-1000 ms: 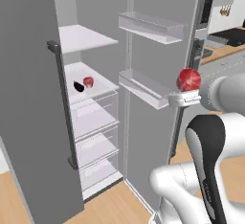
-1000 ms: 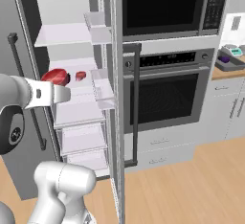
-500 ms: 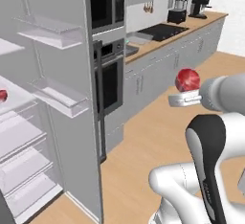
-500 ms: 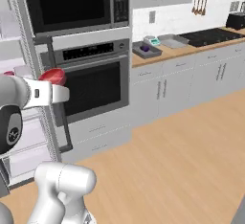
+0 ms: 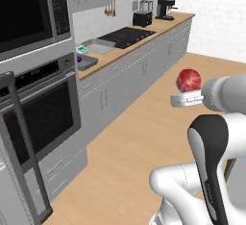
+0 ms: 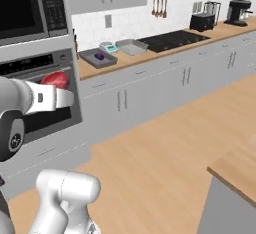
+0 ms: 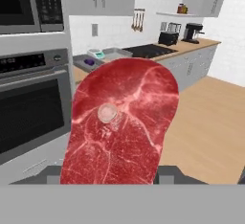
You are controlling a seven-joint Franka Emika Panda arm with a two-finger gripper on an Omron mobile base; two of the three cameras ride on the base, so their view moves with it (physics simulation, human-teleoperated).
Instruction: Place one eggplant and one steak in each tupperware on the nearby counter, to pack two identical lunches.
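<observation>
My gripper (image 5: 185, 99) (image 6: 62, 98) is shut on a red marbled steak (image 5: 189, 80) (image 6: 56, 79), held upright in the air over the wooden floor. In the hand view the steak (image 7: 119, 127) covers the middle and the fingertips show on both sides of it. On the counter (image 5: 144, 36) (image 6: 150, 53), next to the oven, a dark grey tupperware (image 5: 87, 64) (image 6: 95, 59) holds a purple eggplant (image 5: 79, 59) (image 6: 99, 56) (image 7: 88, 62). A lighter grey tupperware (image 5: 98, 46) (image 6: 131, 45) sits just past it; I cannot tell what is inside.
A wall oven (image 5: 38, 108) with a microwave (image 6: 25, 5) above stands at the left. Further along the counter are a black stovetop (image 6: 172, 39), a toaster (image 6: 202, 22) and a coffee machine (image 6: 239, 10). A wooden island corner (image 6: 235, 168) juts in at the right.
The whole picture has swung from the open fridge past the oven to the counter, so the camera moved. The steak stays in the gripper as before.
</observation>
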